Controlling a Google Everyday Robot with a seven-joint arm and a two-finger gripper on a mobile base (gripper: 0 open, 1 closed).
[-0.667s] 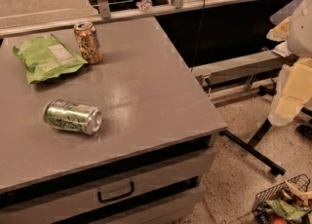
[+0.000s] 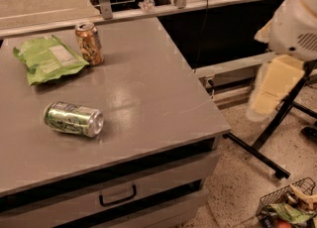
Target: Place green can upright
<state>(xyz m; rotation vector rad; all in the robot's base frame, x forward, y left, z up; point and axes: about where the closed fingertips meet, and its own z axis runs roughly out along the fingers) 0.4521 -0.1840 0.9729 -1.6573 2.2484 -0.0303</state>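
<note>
Pincer [image 2: 270,93] hangs off to the far right of the orange can [image 2: 89,43], lower in frame, past the desk [image 2: 158,78] and over the floor. It is a pale cream shape; it is wide open, and it holds nothing that I can see. Probably sits out there because the approach has only just begun, judgement only. Green can [image 2: 74,119] is on the desk, in front of the orange can and a bit left of it, well apart, nearer the front edge. It lies on its side, so the task is not done. Long axis runs roughly left-right across the desk, with the right end swung slightly toward the camera. A silver end rim faces right-front and the other end points left-back; can't tell which end is the top. It rests on its curved wall, so a side-on nudge could roll it forward or back. Orange can stands upright. Chip bag [image 2: 47,58] lies flat just left of the orange can, touching or nearly so. Both are behind the grasp zone, so likely no obstruction. Next step as I judge it: reach in, close across the can's body, swing the long axis vertical, set it on an end rim. Wire basket [image 2: 287,204] sits on the floor far right-front of the orange can.
</note>
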